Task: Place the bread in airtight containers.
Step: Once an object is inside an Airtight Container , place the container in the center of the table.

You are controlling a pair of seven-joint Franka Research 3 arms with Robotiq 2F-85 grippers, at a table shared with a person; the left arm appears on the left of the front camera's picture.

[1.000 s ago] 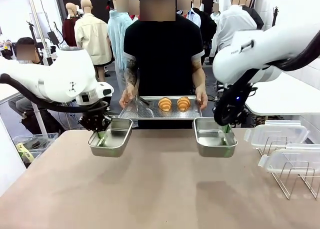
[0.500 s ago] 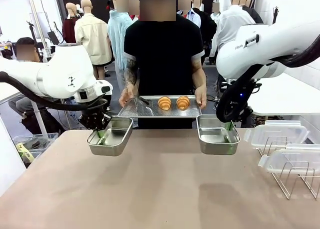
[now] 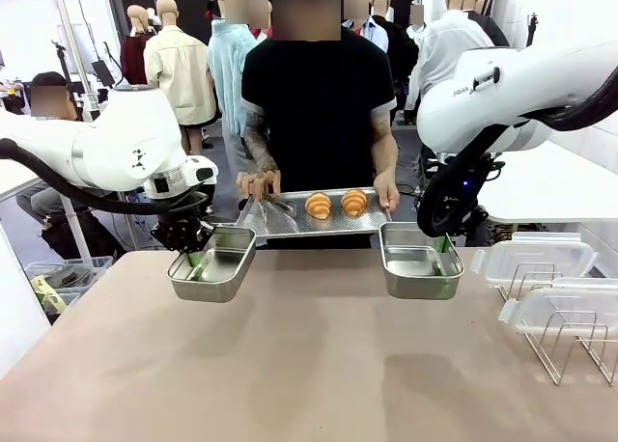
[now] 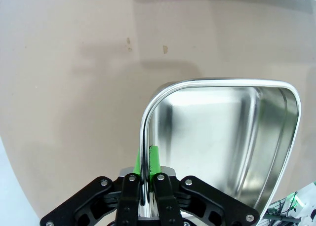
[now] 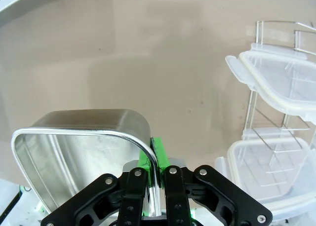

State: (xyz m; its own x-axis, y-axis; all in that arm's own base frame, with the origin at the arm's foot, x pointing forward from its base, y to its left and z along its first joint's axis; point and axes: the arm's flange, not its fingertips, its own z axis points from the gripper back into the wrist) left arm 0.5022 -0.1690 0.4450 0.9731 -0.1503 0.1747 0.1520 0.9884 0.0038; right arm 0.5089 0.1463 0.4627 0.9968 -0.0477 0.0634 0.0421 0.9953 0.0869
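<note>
Since a second ago the right tin (image 3: 420,288) has shifted a little toward the picture's right and sits slightly higher. The person's hand (image 3: 259,183) at picture left has slid inward onto the left corner of the perforated steel tray (image 3: 290,222), which now hangs a touch lower. The left tin (image 3: 208,290) has hardly moved. In the front view both croissants (image 3: 319,205) (image 3: 354,202) lie side by side on that tray, held at the far side, above and between the two tins. The person's other hand (image 3: 389,193) grips its right end. Neither tin has bread in it. The left wrist view shows the left tool (image 4: 146,157) pinched tight on the rolled rim of its tin (image 4: 217,81), one green pad inside the wall and one outside. The bare steel floor is open to the camera, over the brown counter (image 4: 74,63). The right wrist view shows the right tool (image 5: 154,152) clamped the same way on the corner rim of its tin (image 5: 74,157). Two clear snap lids (image 5: 276,83) (image 5: 266,171) stand propped in a wire rack (image 5: 256,112) at the frame's right. In the front view the left arm bends in from picture left, its tool (image 3: 196,263) pointing down at the tin's near-left rim. The right arm arches over from the upper right, its tool (image 3: 441,254) coming down on the tin's right rim.
</note>
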